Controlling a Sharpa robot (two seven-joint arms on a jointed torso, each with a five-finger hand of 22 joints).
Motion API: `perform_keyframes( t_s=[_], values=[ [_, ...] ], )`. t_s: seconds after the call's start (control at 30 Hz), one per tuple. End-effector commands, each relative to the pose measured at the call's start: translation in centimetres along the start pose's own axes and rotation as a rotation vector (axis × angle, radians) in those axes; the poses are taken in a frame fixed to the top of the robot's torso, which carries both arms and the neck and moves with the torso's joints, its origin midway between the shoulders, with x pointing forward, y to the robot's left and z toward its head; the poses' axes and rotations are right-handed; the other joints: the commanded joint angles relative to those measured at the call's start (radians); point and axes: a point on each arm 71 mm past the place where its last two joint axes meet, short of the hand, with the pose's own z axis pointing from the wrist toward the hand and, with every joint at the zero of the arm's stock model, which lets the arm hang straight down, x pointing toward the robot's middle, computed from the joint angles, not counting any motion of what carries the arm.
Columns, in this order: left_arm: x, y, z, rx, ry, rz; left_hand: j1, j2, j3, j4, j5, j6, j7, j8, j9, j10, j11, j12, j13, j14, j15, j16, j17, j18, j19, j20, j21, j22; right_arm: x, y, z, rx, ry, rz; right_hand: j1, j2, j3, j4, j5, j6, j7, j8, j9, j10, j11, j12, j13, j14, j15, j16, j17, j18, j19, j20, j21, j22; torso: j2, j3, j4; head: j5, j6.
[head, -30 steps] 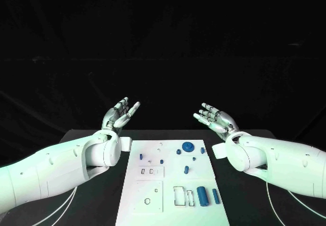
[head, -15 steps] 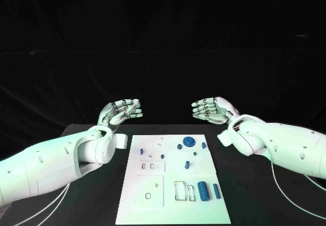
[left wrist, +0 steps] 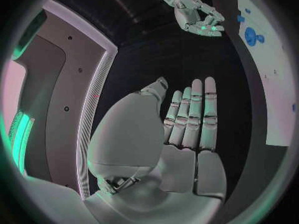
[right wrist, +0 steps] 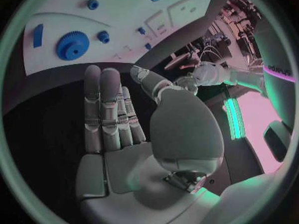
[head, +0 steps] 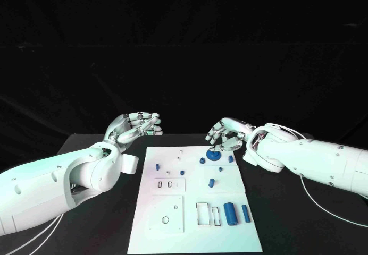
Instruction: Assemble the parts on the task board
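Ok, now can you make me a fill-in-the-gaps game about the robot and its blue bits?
1. The parts lie on a ____ board.
2. The colour of the gear is ____.
3. The hand nearest the gear is the robot's ____ one.
4. The left hand holds ____.

Missing words: white; blue; right; nothing.

My left hand (head: 136,127) hangs curled, holding nothing, beyond the task board (head: 195,234); my right hand (head: 225,136) hovers curled above the blue gear (head: 214,156).
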Motion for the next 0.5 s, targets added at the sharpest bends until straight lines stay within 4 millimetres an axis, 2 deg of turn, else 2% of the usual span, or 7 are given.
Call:
perform_keyframes(
  t_s=[0.03, 0.07, 0.13, 0.23, 0.5],
  values=[
    [0.8, -0.6, -0.1, 0.006, 0.058, -0.007, -0.003, -0.012, 0.005, 0.003, 0.004, 0.007, 0.014, -0.003, -0.001, 0.007, 0.000, -0.005, -0.001, 0.002, 0.001, 0.002, 0.002, 0.012, 0.007, 0.002, 0.005, 0.000, 0.6, 0.3, 0.3, 0.046, 0.072, -0.197, -0.012, -0.001, -0.005, 0.003, 0.005, 0.010, 0.002, -0.006, 0.008, -0.018, 0.003, 0.006, 0.004, 0.029, 0.001, 0.188, 0.180, -0.018, 0.057, 0.001, 0.140, 0.176, 0.027, -0.0023, 0.0076, -0.004, 0.004],
    [0.8, -0.7, -0.1, 0.007, 0.060, -0.008, -0.005, -0.013, 0.005, 0.004, 0.004, 0.006, 0.014, -0.003, -0.001, 0.007, 0.000, -0.007, -0.001, 0.002, 0.001, 0.002, 0.002, 0.012, 0.007, 0.002, 0.005, 0.000, 0.7, 0.3, 0.4, 0.047, 0.074, -0.207, -0.011, -0.001, -0.005, 0.005, 0.006, 0.009, 0.003, -0.010, 0.011, -0.021, 0.004, 0.009, 0.006, 0.025, 0.003, 0.247, 0.236, -0.026, 0.070, 0.003, 0.188, 0.239, 0.030, -0.0027, 0.0083, -0.004, 0.005],
    [0.9, -0.9, -0.2, 0.010, 0.065, -0.010, -0.006, -0.015, 0.005, 0.005, 0.004, 0.006, 0.015, -0.004, -0.002, 0.007, 0.000, -0.008, -0.002, 0.001, 0.001, 0.002, 0.003, 0.011, 0.007, 0.003, 0.004, 0.000, 0.8, 0.6, 0.6, 0.049, 0.078, -0.231, -0.010, -0.002, -0.006, 0.006, 0.008, 0.008, 0.003, -0.014, 0.014, -0.029, 0.006, 0.010, 0.007, 0.025, 0.005, 0.308, 0.295, -0.035, 0.085, 0.005, 0.240, 0.310, 0.036, -0.0031, 0.0102, -0.006, 0.005],
    [1.1, -1.2, -0.2, 0.013, 0.070, -0.013, -0.008, -0.016, 0.004, 0.006, 0.004, 0.006, 0.015, -0.005, -0.002, 0.007, 0.001, -0.010, -0.002, 0.001, 0.002, 0.001, 0.004, 0.011, 0.007, 0.003, 0.004, -0.001, 0.9, 1.0, 0.8, 0.047, 0.080, -0.258, -0.009, -0.002, -0.009, 0.008, 0.008, 0.008, 0.003, -0.017, 0.019, -0.034, 0.007, 0.013, 0.009, 0.028, 0.007, 0.371, 0.357, -0.045, 0.102, 0.008, 0.295, 0.386, 0.046, -0.0036, 0.0128, -0.007, 0.006],
    [1.1, -1.6, -0.4, 0.015, 0.072, -0.016, -0.011, -0.018, 0.004, 0.007, 0.004, 0.006, 0.015, -0.006, -0.003, 0.007, 0.001, -0.014, -0.002, -0.002, 0.003, -0.001, 0.005, 0.011, 0.005, 0.003, 0.003, -0.002, 1.3, 1.6, 1.3, 0.036, 0.083, -0.288, -0.004, 0.002, -0.004, 0.010, 0.009, 0.009, 0.003, -0.020, 0.026, -0.034, 0.007, 0.019, 0.011, 0.036, 0.009, 0.447, 0.434, -0.058, 0.129, 0.011, 0.366, 0.486, 0.055, -0.0033, 0.0169, -0.008, 0.007]
  ],
)
